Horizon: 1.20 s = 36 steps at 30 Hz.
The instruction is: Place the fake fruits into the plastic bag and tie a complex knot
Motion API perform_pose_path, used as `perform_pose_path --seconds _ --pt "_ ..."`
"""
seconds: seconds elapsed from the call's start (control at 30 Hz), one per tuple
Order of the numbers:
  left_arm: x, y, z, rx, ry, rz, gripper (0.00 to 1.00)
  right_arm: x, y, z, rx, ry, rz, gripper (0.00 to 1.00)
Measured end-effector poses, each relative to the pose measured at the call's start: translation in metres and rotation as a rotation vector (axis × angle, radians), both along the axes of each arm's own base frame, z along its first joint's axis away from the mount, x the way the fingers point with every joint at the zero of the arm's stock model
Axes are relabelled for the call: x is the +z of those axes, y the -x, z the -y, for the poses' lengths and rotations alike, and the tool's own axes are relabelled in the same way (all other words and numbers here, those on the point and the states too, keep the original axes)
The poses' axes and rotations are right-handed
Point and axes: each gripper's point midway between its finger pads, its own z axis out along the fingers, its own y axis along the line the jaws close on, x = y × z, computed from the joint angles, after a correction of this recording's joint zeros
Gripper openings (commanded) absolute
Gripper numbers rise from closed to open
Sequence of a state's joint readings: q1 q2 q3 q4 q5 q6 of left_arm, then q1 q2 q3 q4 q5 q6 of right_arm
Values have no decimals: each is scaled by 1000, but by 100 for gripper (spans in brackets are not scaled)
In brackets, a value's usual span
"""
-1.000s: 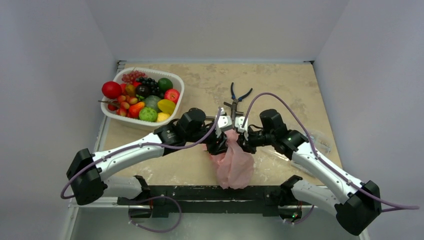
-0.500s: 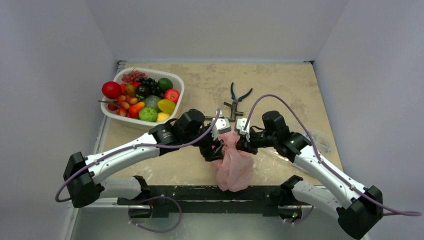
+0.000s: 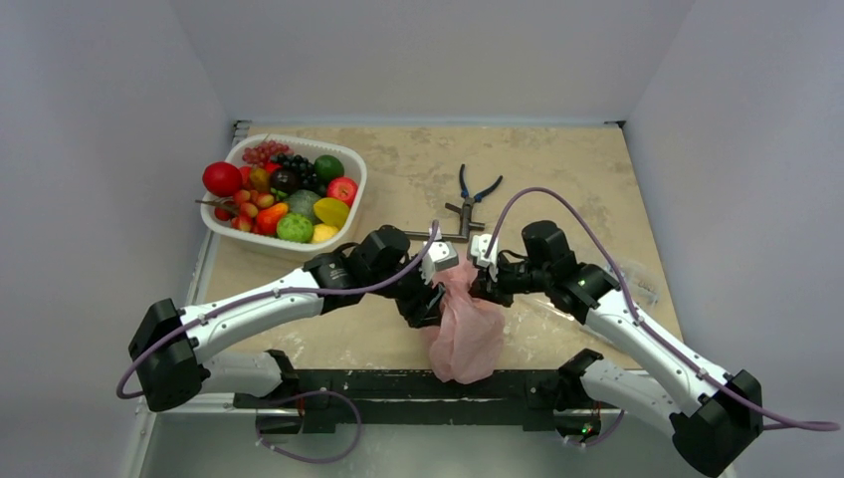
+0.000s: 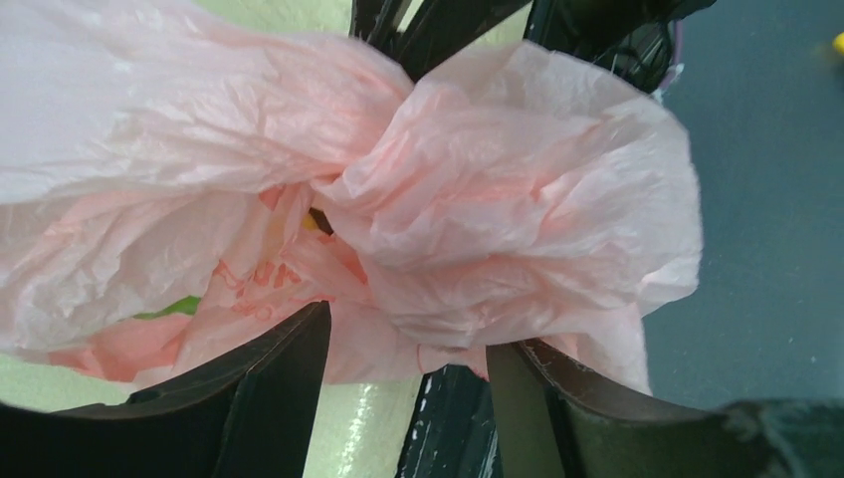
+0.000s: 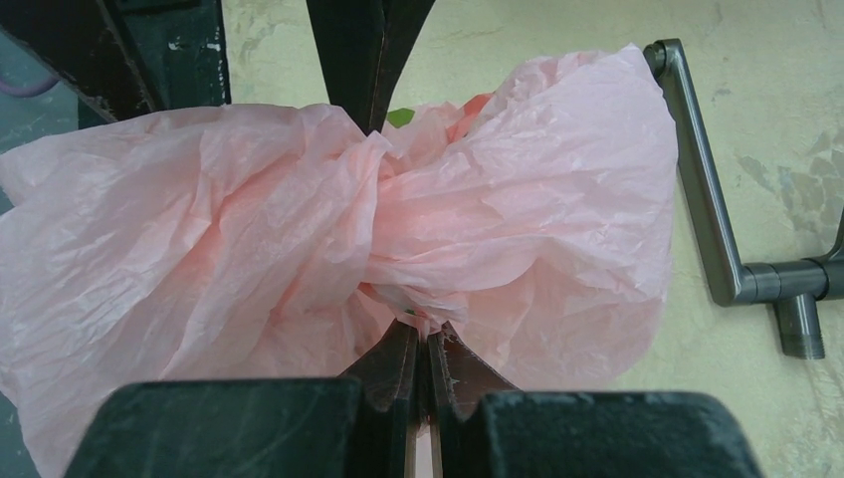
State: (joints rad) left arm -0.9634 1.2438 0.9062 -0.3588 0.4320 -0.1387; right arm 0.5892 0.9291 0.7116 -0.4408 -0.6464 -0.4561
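The pink plastic bag (image 3: pixel 464 334) hangs over the table's near edge, its neck twisted into a knot (image 5: pixel 383 209) with crumpled tails on both sides. My right gripper (image 5: pixel 426 327) is shut on a fold of film just below the knot (image 4: pixel 333 194). My left gripper (image 4: pixel 408 344) faces it from the other side, its dark fingers (image 4: pixel 274 393) standing well apart with loose pink film draped between them, pinching nothing. A sliver of green (image 4: pixel 174 307) shows through the bag's folds. Many fake fruits (image 3: pixel 284 194) lie in the basket.
The white basket (image 3: pixel 354 169) stands at the back left. Blue-handled pliers (image 3: pixel 476 187) and a grey metal crank (image 5: pixel 702 189) lie behind the grippers. A clear bag (image 3: pixel 637 284) lies by the right arm. The dark base rail (image 3: pixel 398 383) runs under the pink bag.
My left gripper has dropped slightly toward the near edge beside the bag's neck, but the bag's top has stayed about where it was. The right gripper has kept its pinch.
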Motion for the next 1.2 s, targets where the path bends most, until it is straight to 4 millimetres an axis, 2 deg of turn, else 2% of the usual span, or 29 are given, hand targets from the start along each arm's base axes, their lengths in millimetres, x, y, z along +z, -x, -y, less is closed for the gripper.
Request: perform_pose_path --seconds 0.13,0.23,0.3,0.4,0.5,0.53,0.63,0.73,0.87,1.07,1.2 --pt "12 -2 11 24 74 -14 54 1 0 0 -8 -3 -9 0" --pt "14 -5 16 58 91 -37 51 3 1 0 -14 -11 -10 0" --pt "7 -9 19 86 72 -59 43 4 0 -1 -17 -16 -11 0" --pt "-13 -14 21 116 9 -80 22 4 0 0 -22 -15 -14 0" --pt "-27 -13 13 127 -58 -88 2 3 0 0 -26 -10 -14 0" --pt "-28 -11 9 126 -75 -90 0 3 -1 1 -31 -6 -14 0" --pt "-20 -5 -5 116 -92 -70 0 5 -3 6 -49 21 -1 0" --pt "5 -5 -24 123 -80 9 0 13 -8 11 -67 42 38 0" --pt "32 -24 -48 168 -72 145 0 24 -12 19 -88 56 99 0" --pt "21 -56 -91 225 -221 282 0 33 -24 34 -127 94 154 0" --pt "29 -74 -115 251 -264 417 0 35 -34 51 -152 134 185 0"
